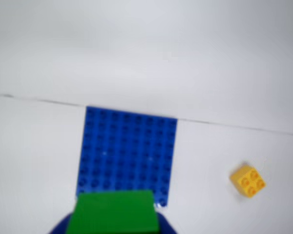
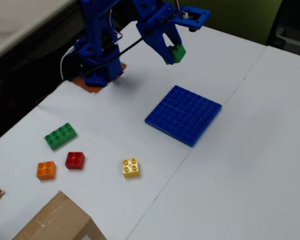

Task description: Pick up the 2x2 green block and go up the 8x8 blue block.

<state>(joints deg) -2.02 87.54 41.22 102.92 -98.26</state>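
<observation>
Green block (image 1: 113, 212) sits clamped in claw (image 2: 173, 54), held high — blue plate (image 2: 184, 114) lies flat on surface below, slightly ahead in wrist view.

Five small bricks are in sight — one 2x2 green block (image 2: 178, 52), one yellow brick (image 2: 131, 167), one red brick (image 2: 74, 160), one orange brick (image 2: 46, 170) and one longer green brick (image 2: 60, 135). There is one 8x8 blue block (image 2: 184, 114) — at 3 o'clock from the longer green brick. One cardboard box (image 2: 57, 220) sits at the lower left in the fixed view.
</observation>
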